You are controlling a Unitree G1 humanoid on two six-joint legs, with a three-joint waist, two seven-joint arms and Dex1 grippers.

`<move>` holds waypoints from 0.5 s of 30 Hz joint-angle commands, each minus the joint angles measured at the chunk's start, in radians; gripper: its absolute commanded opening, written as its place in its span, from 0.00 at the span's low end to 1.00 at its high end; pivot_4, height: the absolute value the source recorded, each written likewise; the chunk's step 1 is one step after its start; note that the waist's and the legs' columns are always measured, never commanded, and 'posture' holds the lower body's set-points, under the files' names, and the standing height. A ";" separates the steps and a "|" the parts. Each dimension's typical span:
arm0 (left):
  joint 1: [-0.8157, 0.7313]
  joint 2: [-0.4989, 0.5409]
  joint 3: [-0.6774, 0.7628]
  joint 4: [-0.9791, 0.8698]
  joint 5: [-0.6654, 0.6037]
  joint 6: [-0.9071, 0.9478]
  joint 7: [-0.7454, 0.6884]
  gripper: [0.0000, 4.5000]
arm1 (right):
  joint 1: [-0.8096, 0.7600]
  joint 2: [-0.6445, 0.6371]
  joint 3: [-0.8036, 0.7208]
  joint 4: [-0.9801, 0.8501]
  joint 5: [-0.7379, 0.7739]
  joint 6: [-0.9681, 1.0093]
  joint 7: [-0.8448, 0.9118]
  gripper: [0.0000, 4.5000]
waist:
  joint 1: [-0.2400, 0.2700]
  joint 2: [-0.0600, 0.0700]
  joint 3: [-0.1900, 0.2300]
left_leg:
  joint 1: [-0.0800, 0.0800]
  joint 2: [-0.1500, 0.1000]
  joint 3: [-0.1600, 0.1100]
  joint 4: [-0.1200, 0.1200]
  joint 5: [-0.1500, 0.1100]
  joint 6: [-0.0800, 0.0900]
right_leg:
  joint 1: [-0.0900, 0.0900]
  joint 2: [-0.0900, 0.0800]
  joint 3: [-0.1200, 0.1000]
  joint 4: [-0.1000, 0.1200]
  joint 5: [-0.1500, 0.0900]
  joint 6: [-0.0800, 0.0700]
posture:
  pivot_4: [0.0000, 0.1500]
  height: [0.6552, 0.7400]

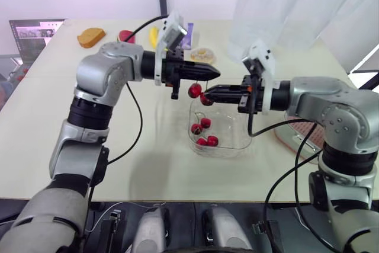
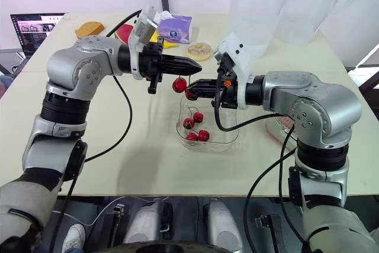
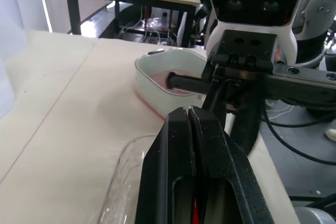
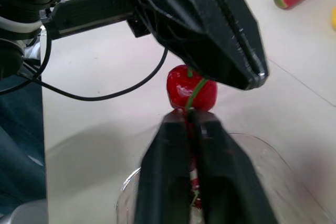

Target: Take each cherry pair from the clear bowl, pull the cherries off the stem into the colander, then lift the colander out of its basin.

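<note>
A cherry pair hangs over the clear bowl [image 1: 232,141], held between both grippers. My left gripper [image 1: 217,73] is shut on its green stem [image 4: 195,92], and one red cherry [image 1: 195,90] dangles just under the fingers. My right gripper [image 1: 204,93] faces it from the right, shut on the stem of the pair's other cherry [image 1: 206,100] at its tip. Several loose cherries [image 1: 202,125] lie in the bowl's bottom. The white basin [image 3: 143,68] with the pink colander [image 1: 294,136] sits at the right, partly hidden by my right arm.
A tall clear pitcher [image 1: 278,10] stands behind the right arm. At the back of the table are a bread slice [image 1: 90,37], a watermelon wedge [image 1: 125,35], a purple packet [image 2: 174,28] and a donut [image 1: 203,55]. A laptop [image 1: 34,31] is at the far left.
</note>
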 commanded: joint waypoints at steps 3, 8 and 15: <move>-0.011 0.001 0.024 -0.038 -0.019 -0.006 0.002 0.00 | 0.000 -0.018 0.011 -0.014 0.036 -0.027 -0.016 0.00 | 0.000 0.000 0.000 | 0.000 0.000 0.000 0.000 0.000 0.000 | 0.000 0.000 0.000 0.000 0.000 0.000 | 1.00 1.00; -0.011 0.001 0.024 -0.037 -0.019 -0.005 0.003 0.00 | 0.014 -0.042 0.030 -0.012 0.030 -0.057 -0.039 0.00 | 0.000 0.000 0.000 | 0.000 0.000 0.000 0.000 0.000 0.000 | 0.000 0.000 0.000 0.000 0.000 0.000 | 1.00 1.00; -0.011 0.002 0.024 -0.037 -0.018 -0.004 0.003 0.00 | 0.013 -0.046 0.025 -0.006 0.047 -0.085 -0.076 0.30 | 0.000 0.000 0.000 | 0.000 0.000 0.000 0.000 0.000 0.000 | 0.000 0.000 0.000 0.000 0.000 0.000 | 1.00 1.00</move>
